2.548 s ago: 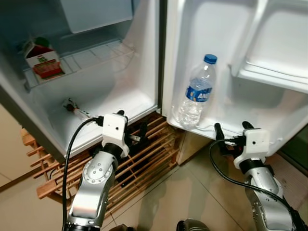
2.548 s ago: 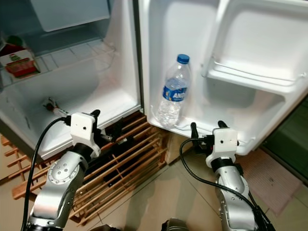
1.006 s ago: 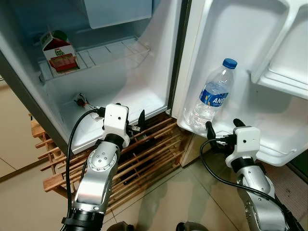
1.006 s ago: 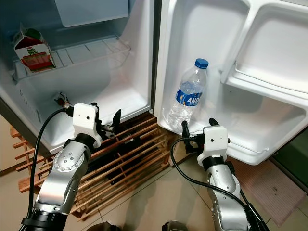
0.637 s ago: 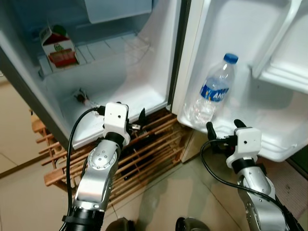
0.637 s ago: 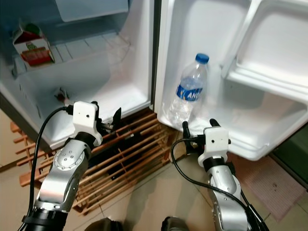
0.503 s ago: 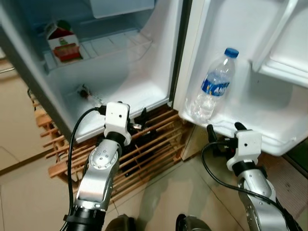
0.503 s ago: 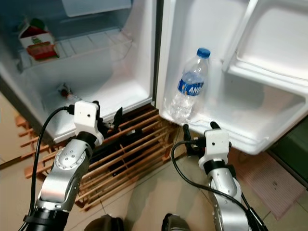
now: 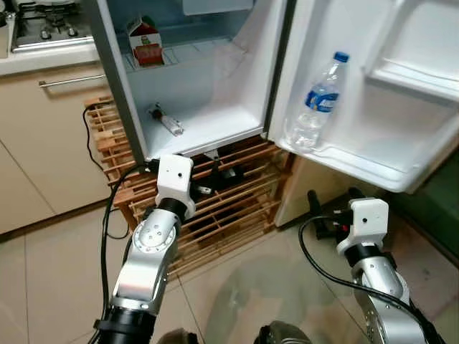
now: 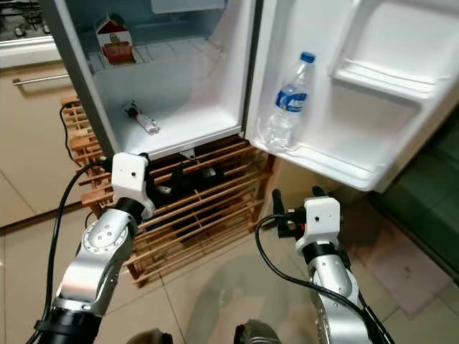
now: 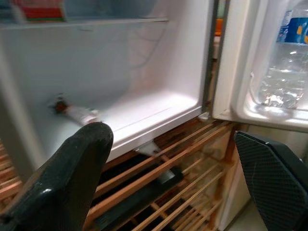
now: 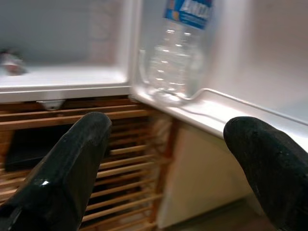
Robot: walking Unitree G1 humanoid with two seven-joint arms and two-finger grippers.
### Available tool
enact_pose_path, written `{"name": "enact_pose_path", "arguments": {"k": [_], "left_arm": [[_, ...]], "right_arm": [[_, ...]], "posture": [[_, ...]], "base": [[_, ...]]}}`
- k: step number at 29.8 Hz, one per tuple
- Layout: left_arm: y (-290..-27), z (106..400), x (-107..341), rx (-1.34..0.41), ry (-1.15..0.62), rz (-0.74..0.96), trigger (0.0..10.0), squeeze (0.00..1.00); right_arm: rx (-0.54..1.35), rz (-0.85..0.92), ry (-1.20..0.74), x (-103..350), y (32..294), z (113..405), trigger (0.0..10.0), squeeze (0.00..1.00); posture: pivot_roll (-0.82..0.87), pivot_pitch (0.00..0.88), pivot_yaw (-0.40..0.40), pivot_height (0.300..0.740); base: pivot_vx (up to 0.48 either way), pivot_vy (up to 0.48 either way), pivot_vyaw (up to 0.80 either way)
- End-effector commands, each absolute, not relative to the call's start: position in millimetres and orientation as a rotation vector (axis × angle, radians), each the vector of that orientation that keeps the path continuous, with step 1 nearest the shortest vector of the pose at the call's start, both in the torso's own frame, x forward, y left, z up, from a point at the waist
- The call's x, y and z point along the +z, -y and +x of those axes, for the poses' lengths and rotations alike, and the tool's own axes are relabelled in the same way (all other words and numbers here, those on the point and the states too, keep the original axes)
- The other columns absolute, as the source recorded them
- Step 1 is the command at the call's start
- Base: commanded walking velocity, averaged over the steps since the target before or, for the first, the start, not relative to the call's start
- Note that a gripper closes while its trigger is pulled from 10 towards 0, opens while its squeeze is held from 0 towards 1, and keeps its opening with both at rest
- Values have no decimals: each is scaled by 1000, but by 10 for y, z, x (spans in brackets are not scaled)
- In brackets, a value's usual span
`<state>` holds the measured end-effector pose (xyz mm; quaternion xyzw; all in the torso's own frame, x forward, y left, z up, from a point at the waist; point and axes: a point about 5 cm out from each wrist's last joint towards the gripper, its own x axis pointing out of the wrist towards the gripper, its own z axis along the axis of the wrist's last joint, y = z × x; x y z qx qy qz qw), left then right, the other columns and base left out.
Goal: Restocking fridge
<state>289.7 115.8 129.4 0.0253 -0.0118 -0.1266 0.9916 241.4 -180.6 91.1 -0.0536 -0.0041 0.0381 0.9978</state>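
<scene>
fridge: stands open on a rack, counter to its left
carton: on the shelf, left side
tube: on the fridge floor, left
bottle: upright in the lower door rack, right of the fridge

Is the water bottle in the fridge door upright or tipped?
Upright: the clear plastic water bottle stands blue cap up on the white fridge door's bottom shelf.

Open way into fridge; bottle alone on door shelf.
</scene>
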Motion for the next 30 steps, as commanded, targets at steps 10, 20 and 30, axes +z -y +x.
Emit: {"name": "enact_pose_path", "arguments": {"k": [10,20,30], "left_arm": [[-1093,2889,1279,-285,24,55,10000,0],[-1098,2888,1268,-281,24,63,10000,0],[-1259,2804,1150,-252,14,81,10000,0]], "right_arm": [[69,-119,5,904,1829,2415,10000,0],[77,-124,3,897,1809,2415,10000,0],[85,-123,-1,878,1831,2387,10000,0]], "posture": [[-111,46,-10,726],[-111,50,-10,726],[-110,47,-9,726]], "base": [[0,-480,432],[0,-480,774],[0,-336,537]]}}
